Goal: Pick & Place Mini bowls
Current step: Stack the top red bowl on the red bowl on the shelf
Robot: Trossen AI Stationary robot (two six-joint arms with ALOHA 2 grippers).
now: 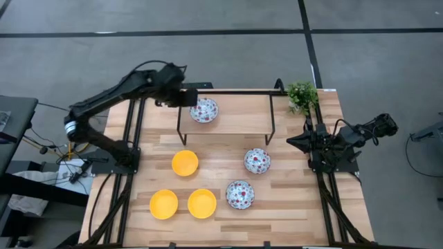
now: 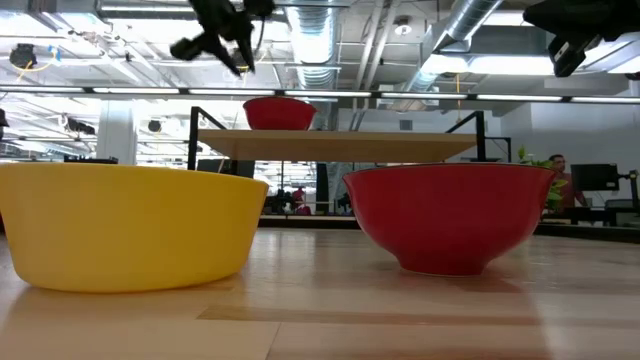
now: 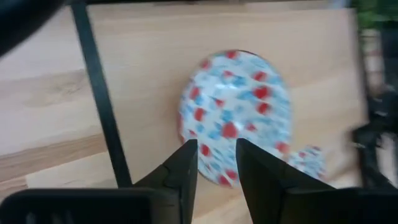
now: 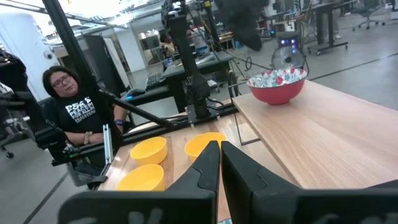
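A floral mini bowl point(image 1: 204, 110) stands on its base on the raised wooden shelf point(image 1: 235, 123), near the shelf's left end. The low view shows its red outside point(image 2: 280, 112). My left gripper point(image 1: 185, 97) hovers above and just left of it, open, with nothing between its fingers point(image 3: 217, 162). In the low view the gripper point(image 2: 215, 40) is clear of the bowl. Three yellow mini bowls point(image 1: 185, 163) point(image 1: 163, 204) point(image 1: 201, 203) and two floral ones point(image 1: 257, 160) point(image 1: 239, 194) sit on the table below. My right gripper point(image 4: 219, 155) waits shut at the table's right edge.
The shelf stands on thin black legs and rails point(image 3: 99, 106) across the far half of the table. A small green potted plant point(image 1: 302, 95) sits at the far right corner. A person point(image 4: 68, 106) sits beyond the table's left side.
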